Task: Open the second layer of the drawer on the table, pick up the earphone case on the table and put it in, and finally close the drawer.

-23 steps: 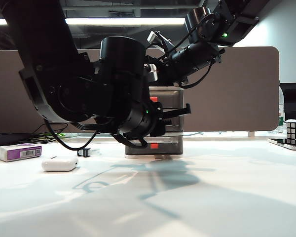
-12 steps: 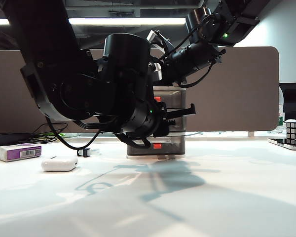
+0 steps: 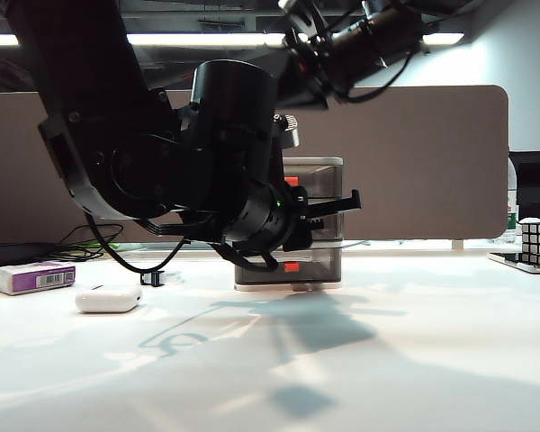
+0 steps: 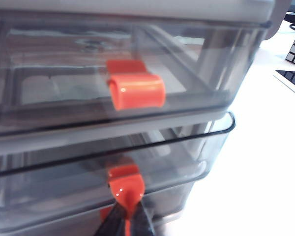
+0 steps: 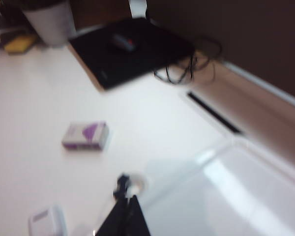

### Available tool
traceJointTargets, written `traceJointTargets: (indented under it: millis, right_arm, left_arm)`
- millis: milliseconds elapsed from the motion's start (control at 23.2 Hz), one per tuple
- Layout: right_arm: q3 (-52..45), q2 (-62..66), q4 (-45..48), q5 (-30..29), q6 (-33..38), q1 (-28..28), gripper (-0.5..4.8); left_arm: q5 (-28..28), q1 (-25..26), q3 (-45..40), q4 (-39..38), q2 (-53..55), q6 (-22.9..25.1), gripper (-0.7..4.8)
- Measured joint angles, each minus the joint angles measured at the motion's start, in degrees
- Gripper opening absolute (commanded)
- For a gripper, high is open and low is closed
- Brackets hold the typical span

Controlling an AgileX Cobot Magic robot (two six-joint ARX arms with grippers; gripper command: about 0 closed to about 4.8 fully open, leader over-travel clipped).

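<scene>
While the table (image 3: 414, 360) spreads white and wide under everything, we see our left arm filling the left and middle of the exterior view, bulky and black in front of the drawer (image 3: 328, 165), a white-framed unit of three smoky layers standing at mid-table. Our right arm hangs high above the unit, its right gripper (image 5: 129, 216) lifted over the tabletop with the fingers pressed together on nothing. Down at the unit's front, the left gripper (image 4: 126, 222) has its fingers pinched on the red handle (image 4: 126, 185) of the second layer (image 4: 196, 157), which juts a little past the top layer's face. Well to the left lies a white-and-purple box (image 3: 34, 276), and nearer the drawer the earphone case (image 3: 109, 298) rests on the table, with a small black clip (image 3: 153, 278) just behind it.
</scene>
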Motion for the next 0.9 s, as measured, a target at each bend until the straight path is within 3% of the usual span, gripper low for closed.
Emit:
traceJointTargets:
  millis: [302,689,905]
  right_arm:
    - [-0.5,0.0,-17.3,-1.5,-9.5,-0.1,-0.05]
    - [-0.6,-3.3,-20.3,-5.3,-12.3,-0.1,-0.05]
    - [-0.7,-3.6,-26.8,-5.7,-16.2,-0.1,-0.05]
  left_arm:
    - [0.2,0.3,0.0,0.0,0.0,0.0,-0.06]
    - [0.2,0.3,0.0,-0.1,0.0,0.0,-0.06]
    - [0.2,0.3,0.0,0.0,0.0,0.0,-0.06]
